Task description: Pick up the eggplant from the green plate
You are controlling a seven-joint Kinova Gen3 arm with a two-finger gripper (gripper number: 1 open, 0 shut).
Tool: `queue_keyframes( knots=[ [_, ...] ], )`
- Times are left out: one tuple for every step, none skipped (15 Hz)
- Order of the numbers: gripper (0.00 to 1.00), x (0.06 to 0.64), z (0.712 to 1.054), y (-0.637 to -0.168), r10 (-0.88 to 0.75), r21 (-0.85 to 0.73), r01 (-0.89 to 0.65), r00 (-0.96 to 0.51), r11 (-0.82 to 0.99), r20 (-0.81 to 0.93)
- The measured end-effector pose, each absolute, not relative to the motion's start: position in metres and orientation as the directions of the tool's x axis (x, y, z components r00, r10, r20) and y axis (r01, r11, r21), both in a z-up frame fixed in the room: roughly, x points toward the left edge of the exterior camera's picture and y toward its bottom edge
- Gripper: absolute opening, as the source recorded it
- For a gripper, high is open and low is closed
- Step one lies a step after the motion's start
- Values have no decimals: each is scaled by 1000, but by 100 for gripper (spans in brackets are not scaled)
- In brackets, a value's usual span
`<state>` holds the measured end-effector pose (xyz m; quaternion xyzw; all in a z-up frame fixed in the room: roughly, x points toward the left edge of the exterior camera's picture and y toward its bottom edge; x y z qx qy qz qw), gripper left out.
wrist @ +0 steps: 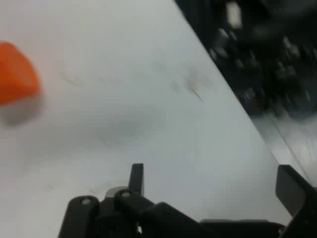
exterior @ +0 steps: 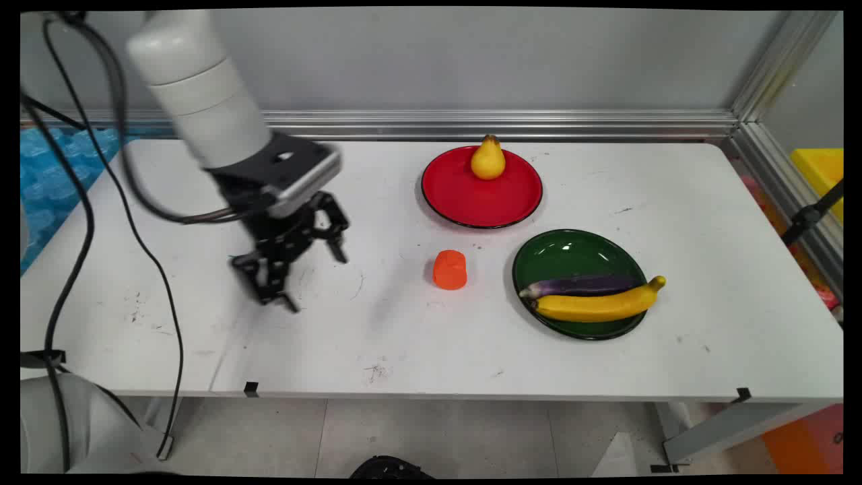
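The fingers (exterior: 315,279) are spread wide with nothing held, hung well above bare worktop (exterior: 377,337). Nearest them, off to the side and not touched, is a small orange block (exterior: 450,269). It's judged light, stiff and a bit slick, probably best pinched across its flat sides.

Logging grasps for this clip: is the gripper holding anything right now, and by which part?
Nothing is held. The gripper hangs open and empty over bare table, left of the orange block.
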<state>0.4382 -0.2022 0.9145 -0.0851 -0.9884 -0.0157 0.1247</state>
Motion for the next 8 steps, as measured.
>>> queue_keyframes(
  knots=[
    [100,430,915,-210,125,5,131,-955,991,268],
    [100,420,915,-220,79,0,83,-954,997,289],
    [100,411,915,-229,43,-5,43,-951,999,307],
    [100,401,915,-240,5,-10,2,-944,1000,329],
    [100,391,914,-250,-29,-14,-36,-937,999,349],
    [100,382,913,-258,-55,-17,-66,-930,998,364],
    [100,372,911,-268,-83,-20,-98,-921,995,381],
    [100,361,908,-277,-105,-23,-124,-913,992,394]
  ],
)
